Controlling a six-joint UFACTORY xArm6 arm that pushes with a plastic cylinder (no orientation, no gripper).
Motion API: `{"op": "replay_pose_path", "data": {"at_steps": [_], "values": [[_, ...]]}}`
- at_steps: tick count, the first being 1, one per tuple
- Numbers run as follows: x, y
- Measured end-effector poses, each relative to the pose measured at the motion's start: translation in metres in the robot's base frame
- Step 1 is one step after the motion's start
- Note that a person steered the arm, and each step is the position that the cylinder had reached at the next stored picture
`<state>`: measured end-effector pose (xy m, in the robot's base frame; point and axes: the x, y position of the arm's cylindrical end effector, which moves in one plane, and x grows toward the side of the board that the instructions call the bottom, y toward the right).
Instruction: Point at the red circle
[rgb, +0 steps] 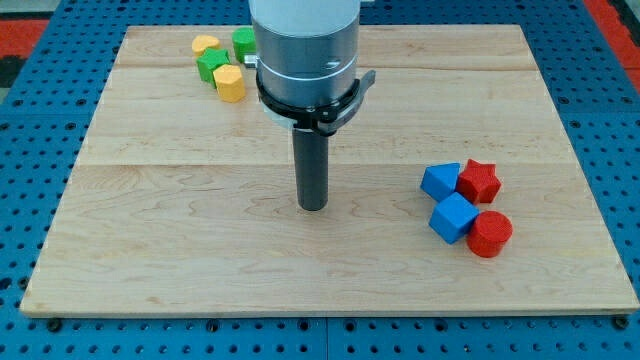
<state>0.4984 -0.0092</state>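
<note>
The red circle (490, 233) lies on the wooden board (200, 250) at the view's lower right, touching a blue cube (453, 216). Just above them are a red star-shaped block (479, 181) and a blue triangular block (440, 181). My tip (313, 206) stands on the board near the middle, well to the left of this cluster and apart from every block.
At the view's top left is a second cluster: a yellow round block (205, 44), a green block (243, 43), a green block (211, 65) and a yellow block (230, 83). The arm's grey body (305, 50) hides the board behind it.
</note>
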Motion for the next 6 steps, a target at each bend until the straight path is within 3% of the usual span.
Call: {"op": "replay_pose_path", "data": {"at_steps": [4,6], "values": [[0.000,0.011],[0.046,0.048]]}}
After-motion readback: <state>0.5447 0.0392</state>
